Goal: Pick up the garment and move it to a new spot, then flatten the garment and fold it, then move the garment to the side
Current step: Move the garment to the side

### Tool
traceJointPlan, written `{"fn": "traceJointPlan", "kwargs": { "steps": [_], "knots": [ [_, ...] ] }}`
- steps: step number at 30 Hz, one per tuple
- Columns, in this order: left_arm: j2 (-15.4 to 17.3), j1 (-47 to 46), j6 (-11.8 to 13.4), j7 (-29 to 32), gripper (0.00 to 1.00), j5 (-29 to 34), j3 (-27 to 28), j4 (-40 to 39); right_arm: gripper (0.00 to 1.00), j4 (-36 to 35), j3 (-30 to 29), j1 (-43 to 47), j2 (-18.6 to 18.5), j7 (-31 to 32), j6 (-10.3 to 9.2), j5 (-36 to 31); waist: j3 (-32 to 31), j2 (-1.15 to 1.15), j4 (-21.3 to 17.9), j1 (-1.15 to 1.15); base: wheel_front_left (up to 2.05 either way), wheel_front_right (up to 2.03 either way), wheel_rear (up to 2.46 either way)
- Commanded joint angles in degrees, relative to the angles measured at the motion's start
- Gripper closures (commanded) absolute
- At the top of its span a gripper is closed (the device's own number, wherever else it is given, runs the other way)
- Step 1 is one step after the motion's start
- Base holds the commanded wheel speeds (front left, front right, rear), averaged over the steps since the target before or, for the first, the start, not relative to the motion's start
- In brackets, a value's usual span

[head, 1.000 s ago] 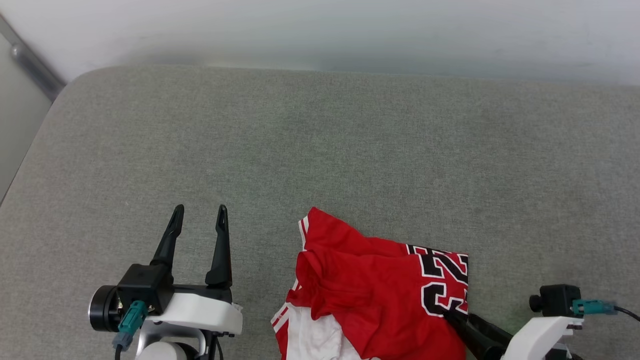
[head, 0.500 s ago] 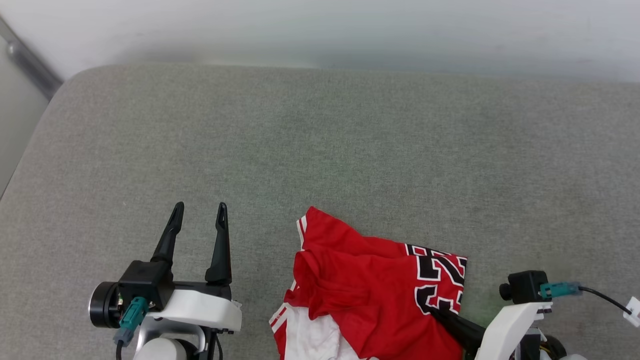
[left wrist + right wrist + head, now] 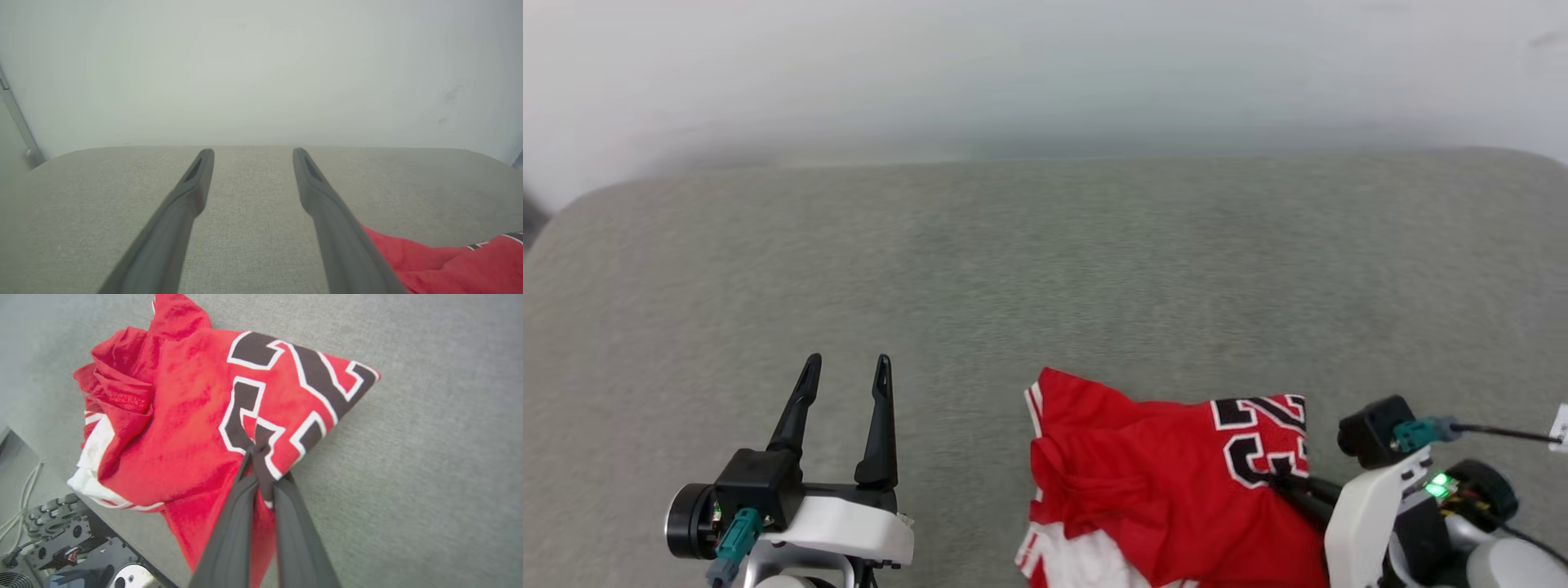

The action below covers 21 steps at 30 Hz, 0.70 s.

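1. Since a second ago the right pincer (image 3: 1278, 478) has closed onto the garment (image 3: 1160, 482), and fabric now bunches between its fingers. The head camera has also shifted, so the whole scene sits differently in that view.
2. The grey fabric-covered worktop (image 3: 1045, 261) spans the head view, with a pale wall (image 3: 1045, 73) behind it at 12 o'clock.
3. The garment lies crumpled on the worktop at about 5 o'clock in the head view. It is red, with a white sleeve and striped trim at its near edge. Its black, white-outlined numerals (image 3: 1262, 441) face up on the 3 o'clock side.
4. The left pincer (image 3: 845, 367) sits at 7 o'clock, fingers wide apart with nothing between them, well clear of the garment.
5. The right pincer, at 4 o'clock, is clamped tight on a fold of the garment at the numerals. The right wrist view shows the cloth gathered into the pinch.
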Motion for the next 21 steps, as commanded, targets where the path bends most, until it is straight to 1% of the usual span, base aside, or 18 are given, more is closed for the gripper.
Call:
{"fn": "traceJointPlan", "kwargs": {
  "steps": [1,7,10,13,18,20,21],
  "knots": [
    [-0.26,0.33,-0.31,-0.24,0.0,0.32,0.05,-0.4,1.0,-1.27,0.15,-1.29,-1.11,0.76,-0.03,-0.8,-0.36,0.0,-4.47,0.0,0.0,0.0,0.0],
    [-0.05,-0.37,-0.7,-0.25,0.0,1.22,0.22,-1.96,1.0,-4.86,2.34,-5.7,-4.65,4.1,-0.03,-2.94,1.87,0.0,-14.43,0.0,0.0,0.0,0.0],
    [0.43,-1.3,-0.89,-0.24,0.0,1.52,0.36,-2.97,1.0,-5.04,3.42,-8.51,-5.69,4.61,-0.03,-3.17,3.96,0.0,-19.56,0.0,0.0,0.0,0.0],
    [1.2,-2.35,-1.13,-0.17,0.0,2.0,0.28,-4.05,1.0,-3.83,4.03,-11.79,-6.33,3.65,-0.02,-3.21,6.78,0.0,-24.45,0.0,0.0,0.0,0.0],
    [2.99,-5.18,-1.92,1.62,0.0,3.34,-0.58,-6.72,1.0,1.51,3.4,-17.79,-6.24,-0.51,-0.03,-3.51,12.26,0.0,-30.03,0.0,0.0,0.0,0.0],
    [3.72,-6.38,-2.47,2.84,0.0,3.95,-1.14,-8.26,1.0,4.75,2.46,-20.2,-5.78,-2.82,-0.03,-3.77,14.62,0.0,-31.36,0.0,0.0,0.0,0.0],
    [3.72,-6.38,-2.47,2.84,0.0,3.95,-1.14,-8.26,1.0,4.75,2.46,-20.2,-5.78,-2.82,-0.03,-3.77,14.62,0.0,-31.36,0.0,0.0,0.0,0.0]
  ]
}}
